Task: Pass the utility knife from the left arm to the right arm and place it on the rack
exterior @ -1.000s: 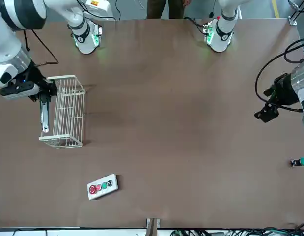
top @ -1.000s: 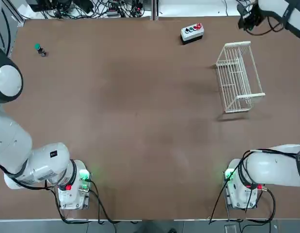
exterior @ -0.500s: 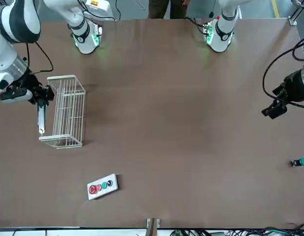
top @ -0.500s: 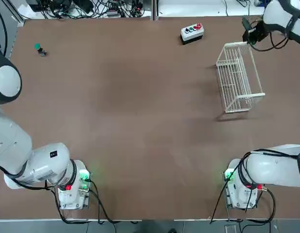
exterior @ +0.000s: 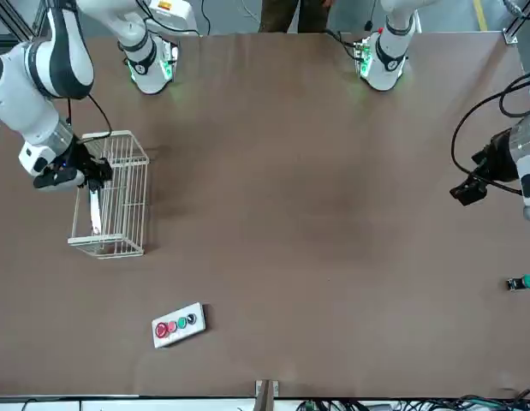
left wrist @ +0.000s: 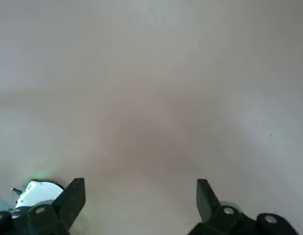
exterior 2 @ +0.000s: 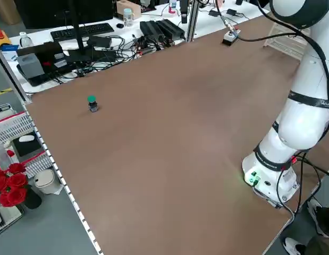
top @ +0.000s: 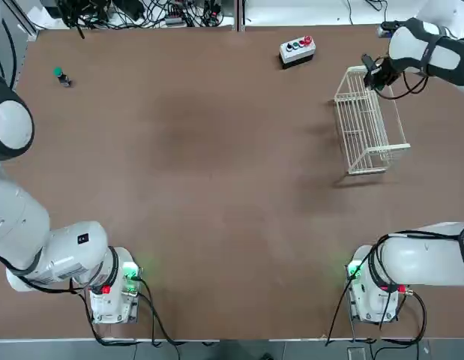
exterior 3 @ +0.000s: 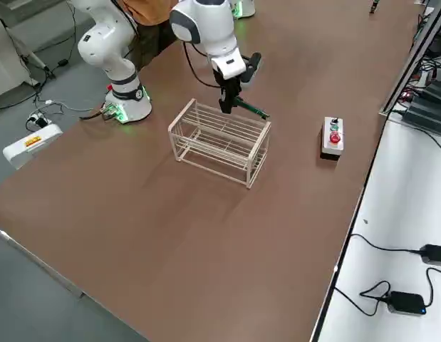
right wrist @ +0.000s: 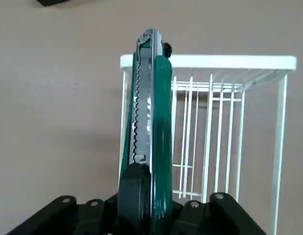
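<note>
Right gripper clamped on the utility knife, poised over the far end of the rack. Left gripper spread wide, empty, above bare table. Green knife body and notched slider visible in right wrist view; from the front, merely a pale sliver. No legible markings on the button box.

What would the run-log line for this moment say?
stage: handover done, placing pending | right gripper: shut on utility knife, above rack far end | left gripper: open, empty, raised off table
</note>
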Robot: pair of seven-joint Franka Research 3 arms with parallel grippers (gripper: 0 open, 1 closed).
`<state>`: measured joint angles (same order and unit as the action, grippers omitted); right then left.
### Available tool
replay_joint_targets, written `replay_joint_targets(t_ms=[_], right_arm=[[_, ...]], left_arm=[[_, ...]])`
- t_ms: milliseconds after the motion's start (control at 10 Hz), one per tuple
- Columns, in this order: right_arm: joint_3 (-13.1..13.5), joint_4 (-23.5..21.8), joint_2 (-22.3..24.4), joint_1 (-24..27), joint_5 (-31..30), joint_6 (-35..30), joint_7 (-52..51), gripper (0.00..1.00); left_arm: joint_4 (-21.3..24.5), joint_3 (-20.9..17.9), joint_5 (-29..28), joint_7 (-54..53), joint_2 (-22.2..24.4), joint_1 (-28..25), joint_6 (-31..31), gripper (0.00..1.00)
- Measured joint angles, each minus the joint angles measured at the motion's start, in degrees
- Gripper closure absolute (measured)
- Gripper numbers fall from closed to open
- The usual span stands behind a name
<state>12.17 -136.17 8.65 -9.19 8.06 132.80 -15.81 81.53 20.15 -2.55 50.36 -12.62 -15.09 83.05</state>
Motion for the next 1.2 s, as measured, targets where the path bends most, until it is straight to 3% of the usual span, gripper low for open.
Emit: replay_joint_targets(t_ms=[400, 500, 700, 800, 1200], right_arm=[[1.0, -3.3, -0.8, 0.1, 0.0, 0.0, -1.6, 0.99], [1.9, -3.4, -0.9, 0.1, 0.0, 0.0, -2.3, 0.99], [2.4, -3.6, -1.6, 0.2, 1.9, 0.0, -2.9, 0.98], [2.4, -3.6, -2.2, 0.1, 2.3, 0.0, -2.9, 0.98], [2.3, -3.6, -4.0, -0.1, 3.0, 0.5, -3.0, 0.91]], left_arm=[[1.0, -0.4, -2.3, -2.5, -0.4, 1.7, 0.0, 0.00], [0.8, -2.6, -2.4, -6.6, 0.0, 3.8, 0.0, 0.00], [0.5, -11.0, -0.2, -16.4, 2.7, 9.9, -1.1, 0.00], [0.4, -12.3, 1.2, -19.5, 4.5, 10.5, -1.7, 0.00], [0.4, -12.5, 2.1, -33.6, 9.0, 11.6, -3.2, 0.00]])
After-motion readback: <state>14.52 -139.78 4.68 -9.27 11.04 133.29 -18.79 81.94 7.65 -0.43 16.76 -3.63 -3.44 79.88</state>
